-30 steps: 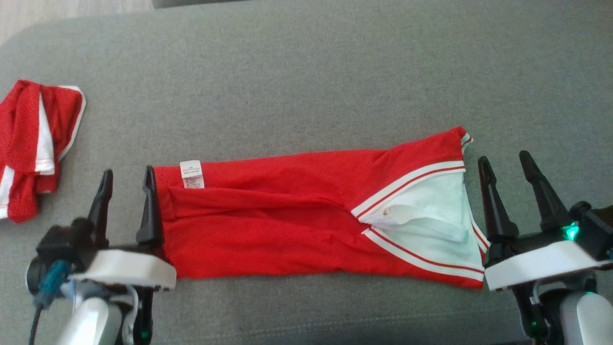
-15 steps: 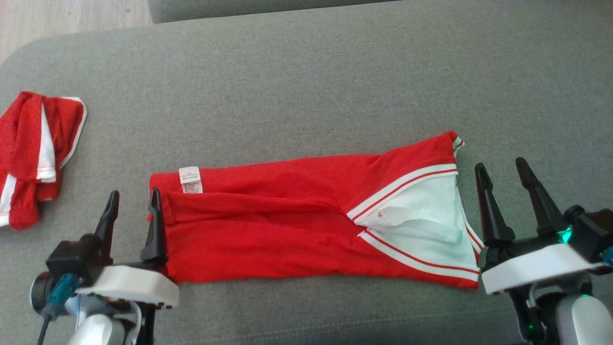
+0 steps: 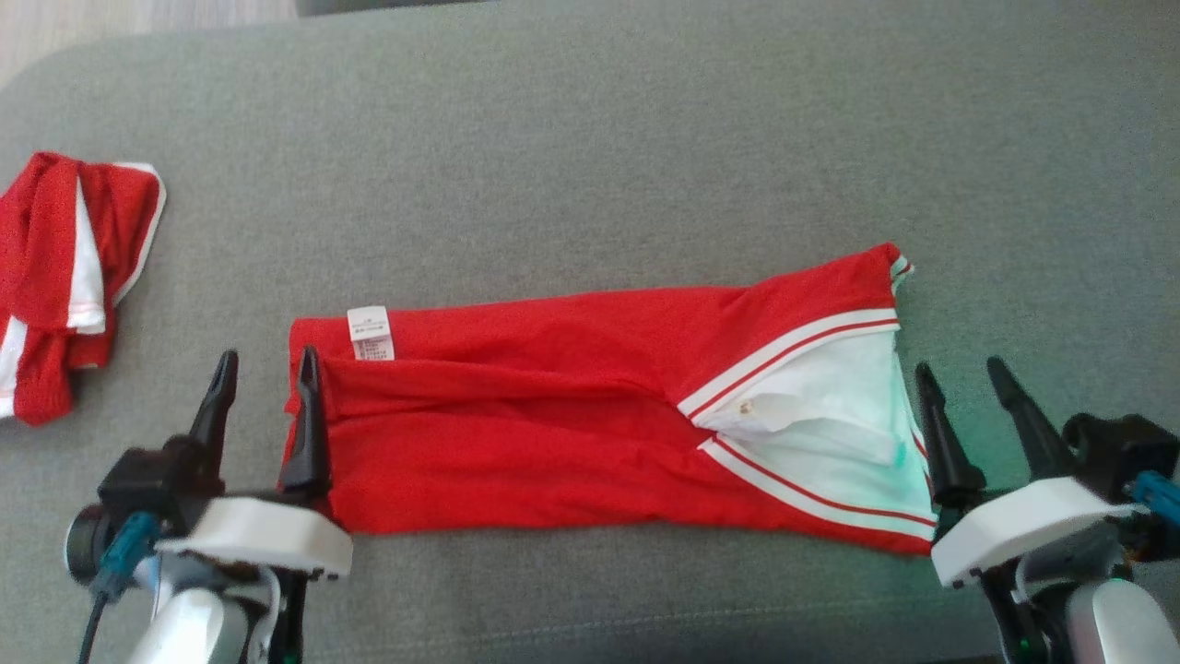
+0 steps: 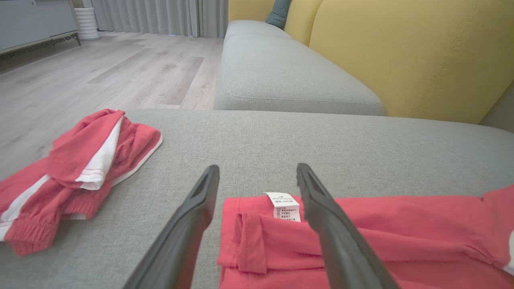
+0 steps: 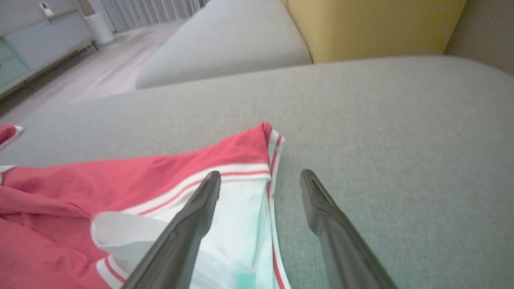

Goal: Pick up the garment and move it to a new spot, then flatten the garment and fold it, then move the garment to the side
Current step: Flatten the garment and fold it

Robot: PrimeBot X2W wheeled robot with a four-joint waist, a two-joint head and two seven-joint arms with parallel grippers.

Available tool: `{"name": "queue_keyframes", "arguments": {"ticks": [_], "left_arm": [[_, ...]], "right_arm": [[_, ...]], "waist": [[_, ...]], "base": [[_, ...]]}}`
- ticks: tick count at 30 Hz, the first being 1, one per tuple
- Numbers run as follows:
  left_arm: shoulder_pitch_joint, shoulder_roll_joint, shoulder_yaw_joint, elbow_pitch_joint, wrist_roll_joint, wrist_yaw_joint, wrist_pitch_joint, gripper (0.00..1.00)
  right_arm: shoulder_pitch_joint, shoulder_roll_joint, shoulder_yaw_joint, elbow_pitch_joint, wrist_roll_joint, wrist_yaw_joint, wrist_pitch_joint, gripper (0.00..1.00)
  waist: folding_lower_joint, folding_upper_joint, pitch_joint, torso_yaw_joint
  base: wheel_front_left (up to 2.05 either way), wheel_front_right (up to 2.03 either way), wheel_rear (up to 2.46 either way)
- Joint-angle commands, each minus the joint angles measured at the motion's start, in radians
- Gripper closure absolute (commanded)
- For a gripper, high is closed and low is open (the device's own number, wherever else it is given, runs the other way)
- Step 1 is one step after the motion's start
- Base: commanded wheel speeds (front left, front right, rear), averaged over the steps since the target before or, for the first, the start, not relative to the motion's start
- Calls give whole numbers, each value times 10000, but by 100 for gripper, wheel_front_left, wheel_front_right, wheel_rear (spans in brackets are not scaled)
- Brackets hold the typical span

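The garment [image 3: 553, 433], red with a white striped panel at its right end, lies as a long flat band on the grey sofa cushion [image 3: 590, 138]. A white label [image 3: 370, 333] sits at its left end. My left gripper [image 3: 267, 355] stands open at that left end, its inner finger over the hem. In the left wrist view the left gripper [image 4: 258, 167] straddles the garment's [image 4: 401, 237] corner. My right gripper [image 3: 959, 367] is open just off the white end. In the right wrist view the right gripper [image 5: 261, 173] has the garment's [image 5: 160, 184] striped edge running between its fingers. Nothing is held.
A second red-and-white garment [image 3: 64, 277] lies crumpled at the cushion's far left, also in the left wrist view [image 4: 80, 160]. Beyond the cushion are another grey seat [image 4: 281, 76], a yellow backrest [image 4: 401, 52] and wooden floor [image 4: 100, 68].
The open right gripper has come down lower, the open left one has hardly moved. The head camera bobbed in between. The garment lies where it was.
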State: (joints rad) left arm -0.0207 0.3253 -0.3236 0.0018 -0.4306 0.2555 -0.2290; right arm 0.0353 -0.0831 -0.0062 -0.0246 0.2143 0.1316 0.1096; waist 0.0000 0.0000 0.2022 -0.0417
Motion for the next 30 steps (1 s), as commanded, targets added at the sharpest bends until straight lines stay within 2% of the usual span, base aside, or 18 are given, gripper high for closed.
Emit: {"name": "queue_keyframes", "arguments": {"ticks": [1,8,19,21,22,30], "left_arm": [[-685,229,295,-327,108,-13,-45,0],[-1223,111,167,-208,197,-200,-146,0],[-1684,-5,201,146,263,-456,-270,0],[-1716,-19,244,192,278,-472,-284,0],[-1726,-26,266,210,285,-480,-290,0],[-1755,-113,325,324,347,-573,-314,0]], "right_arm": [[-270,-288,198,-14,50,-9,133,0],[-814,-399,328,997,98,-9,1162,0],[-1048,-206,503,1308,514,-9,3319,0],[-1020,-203,625,1180,633,-9,3683,63],[-1020,-184,645,1082,727,-9,3772,100],[-1030,-227,307,364,589,-9,3878,100]], "waist": [[0,0,221,101],[0,0,829,275],[0,0,1276,439],[0,0,1298,434],[0,0,1305,427],[0,0,1245,380]], "base": [[0,0,0],[0,0,0],[0,0,0],[0,0,0],[0,0,0],[0,0,0]]}}
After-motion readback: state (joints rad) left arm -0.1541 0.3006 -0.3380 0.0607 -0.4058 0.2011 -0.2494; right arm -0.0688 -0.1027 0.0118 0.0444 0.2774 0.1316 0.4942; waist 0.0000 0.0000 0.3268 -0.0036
